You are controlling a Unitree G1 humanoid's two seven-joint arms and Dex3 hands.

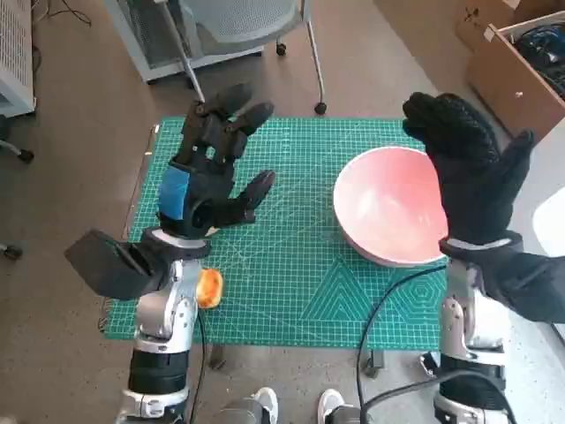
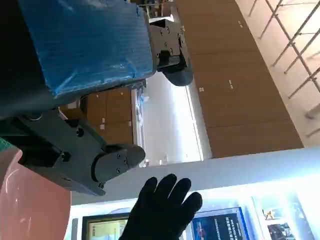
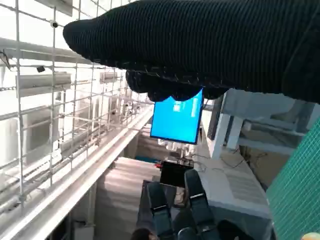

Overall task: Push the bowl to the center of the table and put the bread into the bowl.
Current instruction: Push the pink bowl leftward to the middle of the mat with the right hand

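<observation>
A pink bowl (image 1: 388,208) sits on the right part of the green cutting mat (image 1: 291,265); its rim also shows in the left wrist view as the pink bowl (image 2: 25,200). A golden piece of bread (image 1: 209,287) lies near the mat's front left, partly hidden behind my left forearm. My left hand (image 1: 212,172) is raised above the mat's left side, fingers spread, holding nothing. My right hand (image 1: 468,172) is raised at the bowl's right rim, fingers extended and empty. The left wrist view shows the right hand (image 2: 162,210) opposite the left hand (image 2: 90,65). The glove (image 3: 210,45) covers the top part of the right wrist view.
An office chair base (image 1: 256,44) stands beyond the table's far edge. Cardboard boxes (image 1: 521,53) are at the back right. A person's shoes (image 1: 265,406) show below the table's front edge. A black cable (image 1: 380,309) crosses the mat's front right.
</observation>
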